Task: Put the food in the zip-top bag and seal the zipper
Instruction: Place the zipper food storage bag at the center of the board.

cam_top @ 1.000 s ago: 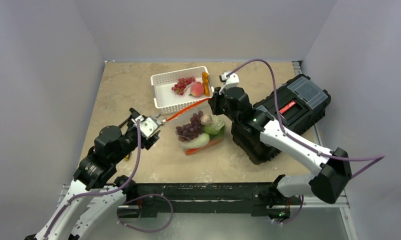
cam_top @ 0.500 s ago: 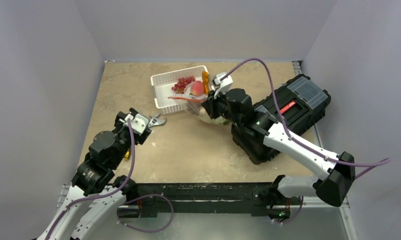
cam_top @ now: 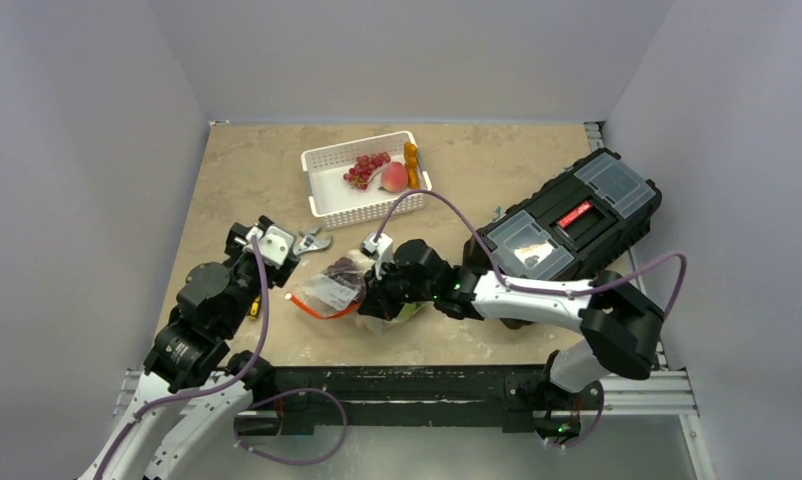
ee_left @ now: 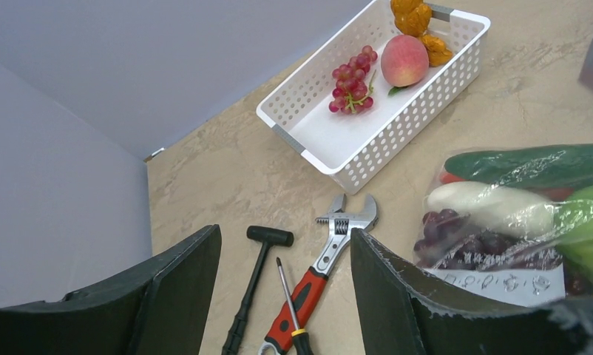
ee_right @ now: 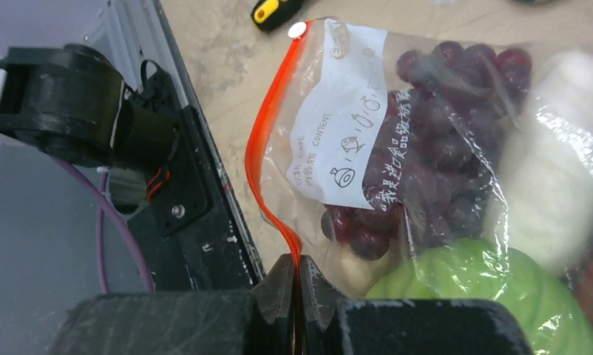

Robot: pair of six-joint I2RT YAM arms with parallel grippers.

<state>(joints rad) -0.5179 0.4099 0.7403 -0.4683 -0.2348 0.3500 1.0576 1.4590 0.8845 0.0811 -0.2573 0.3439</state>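
The zip-top bag [cam_top: 334,290] lies at the table's front middle, holding dark purple grapes [ee_right: 434,140], light green cabbage [ee_right: 493,296], a white oval piece [ee_right: 552,200] and a dark green cucumber [ee_left: 545,164]. My right gripper [ee_right: 296,270] is shut on the red-orange zipper [ee_right: 268,140] near one end; the white tab [ee_right: 299,29] sits at the far end. My left gripper [ee_left: 285,233] is open and empty, left of the bag [ee_left: 515,222]. Red grapes [cam_top: 365,168], a peach [cam_top: 393,178] and a knobbly orange piece [cam_top: 411,158] lie in the white basket [cam_top: 332,188].
A wrench [ee_left: 345,244], a black hammer [ee_left: 253,285] and a screwdriver [ee_left: 290,303] lie on the table under my left gripper. A black toolbox [cam_top: 567,220] fills the right side. The table's front edge and the arm bases are just below the bag.
My right gripper has carried the bag from beside the basket down to the front middle. My left gripper has stayed open and moved slightly left.
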